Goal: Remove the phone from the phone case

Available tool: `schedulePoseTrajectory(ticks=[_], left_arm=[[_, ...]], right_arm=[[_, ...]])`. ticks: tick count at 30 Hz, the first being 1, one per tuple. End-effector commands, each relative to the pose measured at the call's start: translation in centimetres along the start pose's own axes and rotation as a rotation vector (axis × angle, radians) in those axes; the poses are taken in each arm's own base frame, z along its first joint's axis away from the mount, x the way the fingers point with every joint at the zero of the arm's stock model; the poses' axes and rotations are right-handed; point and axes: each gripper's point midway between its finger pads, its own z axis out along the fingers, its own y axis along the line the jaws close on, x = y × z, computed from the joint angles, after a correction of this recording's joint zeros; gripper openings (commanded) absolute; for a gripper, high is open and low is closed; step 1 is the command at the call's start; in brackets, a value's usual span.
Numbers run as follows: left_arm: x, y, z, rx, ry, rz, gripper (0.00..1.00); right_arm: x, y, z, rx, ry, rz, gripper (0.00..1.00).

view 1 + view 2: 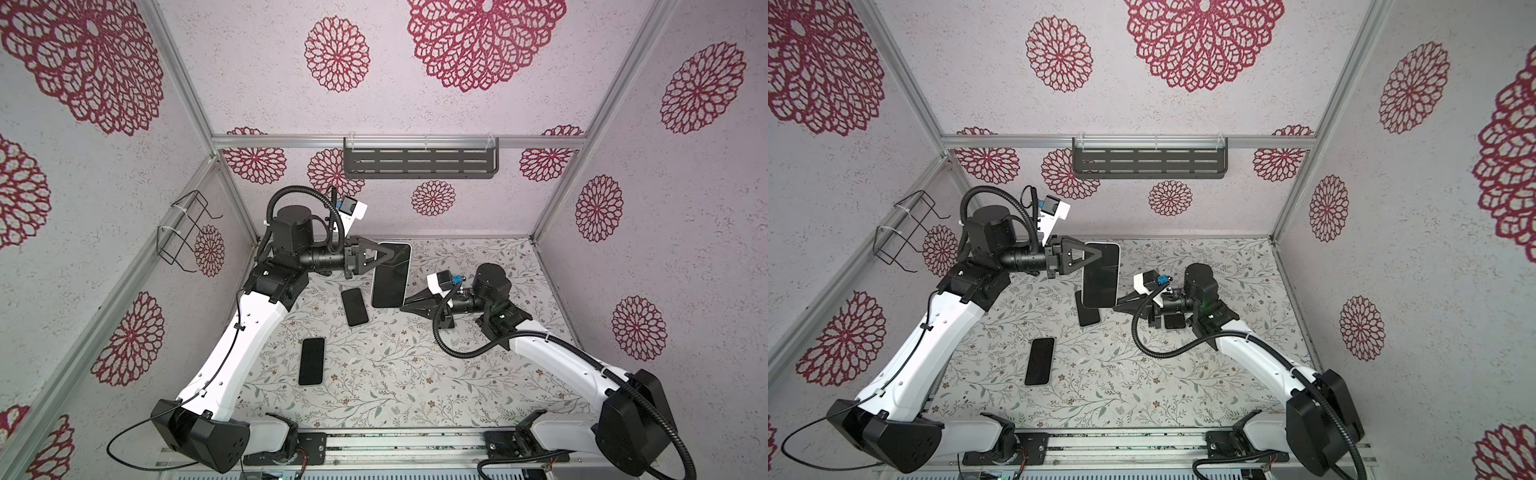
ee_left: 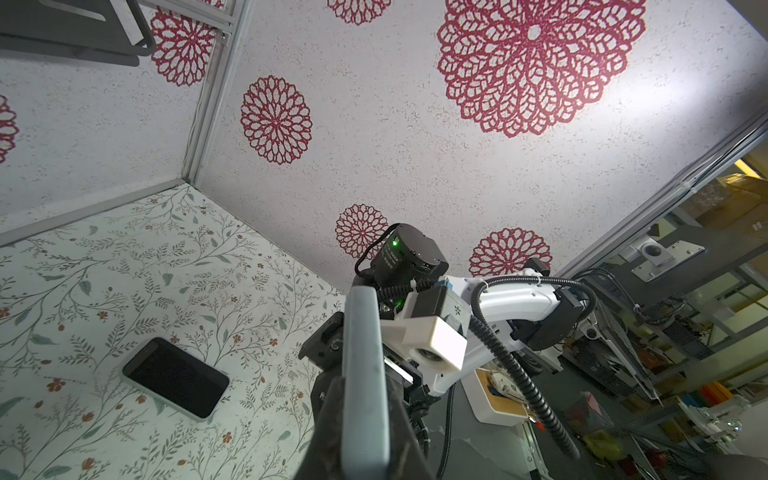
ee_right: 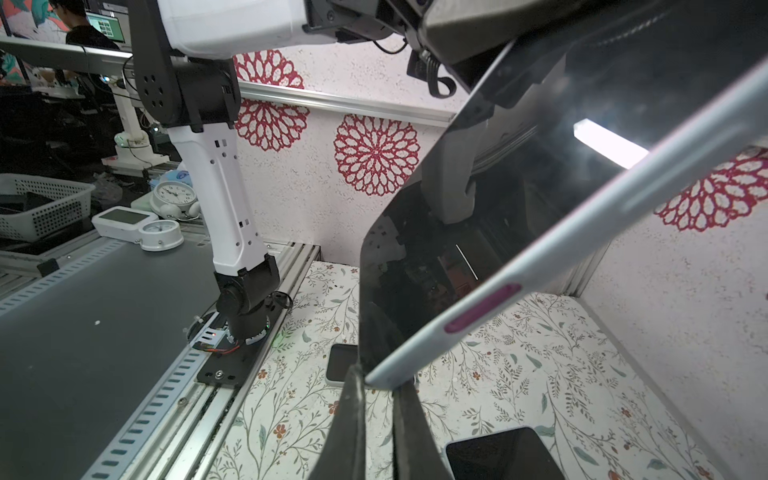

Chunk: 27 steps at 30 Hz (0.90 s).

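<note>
The phone (image 1: 390, 276) (image 1: 1100, 276) has a black screen and sits in a pale blue-white phone case (image 3: 582, 216) with a magenta side button. It hangs above the table at mid-back in both top views. My left gripper (image 1: 394, 253) (image 1: 1098, 253) is shut across its upper part, one finger on the screen. In the left wrist view the case's edge (image 2: 363, 365) runs up between the jaws of the left gripper (image 2: 365, 407). My right gripper (image 1: 405, 306) (image 1: 1115, 306) (image 3: 384, 380) is shut on the case's lower corner.
Two more dark phones (image 1: 355, 306) (image 1: 311, 360) lie flat on the floral table (image 1: 415, 374) below and left of the held one. Another phone (image 1: 1174, 321) lies under the right wrist. A wire basket (image 1: 187, 232) hangs on the left wall, a grey shelf (image 1: 419, 160) on the back wall.
</note>
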Motion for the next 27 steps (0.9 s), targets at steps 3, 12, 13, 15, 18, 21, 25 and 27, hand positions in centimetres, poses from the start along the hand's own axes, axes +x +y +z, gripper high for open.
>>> schedulePoseTrajectory(ticks=[3,12,13,15,18,21,25,27], left_arm=[[1.7,-0.3,1.9,0.06,0.063,-0.127,0.0],[1.0,-0.6,1.8,0.063,0.041,-0.108,0.0],[0.8,-0.7,1.6,0.053,0.031,-0.101,0.0],[0.2,-0.9,1.1,0.035,-0.002,-0.084,0.0],[-1.3,-0.3,0.0,-0.054,-0.09,-0.068,0.0],[-3.4,-0.7,-1.1,-0.093,-0.229,-0.051,0.0],[-5.4,-1.9,-2.0,0.001,-0.41,-0.055,0.0],[-5.8,-1.8,-1.9,0.038,-0.454,-0.087,0.0]], right_arm=[[-6.2,-0.5,-0.1,0.085,-0.119,-0.342,0.0],[-5.8,-0.3,-1.8,0.221,-0.182,-0.274,0.0],[-5.7,0.0,-2.2,0.239,-0.202,-0.239,0.02],[-5.3,0.4,-3.4,0.3,-0.236,-0.179,0.33],[-4.5,0.5,-5.2,0.4,-0.287,-0.029,0.58],[-3.6,-0.9,-6.8,0.525,-0.321,0.182,0.62],[-3.7,-2.1,-6.7,0.533,-0.342,0.488,0.63],[-4.5,-1.4,-6.1,0.443,-0.389,0.565,0.63]])
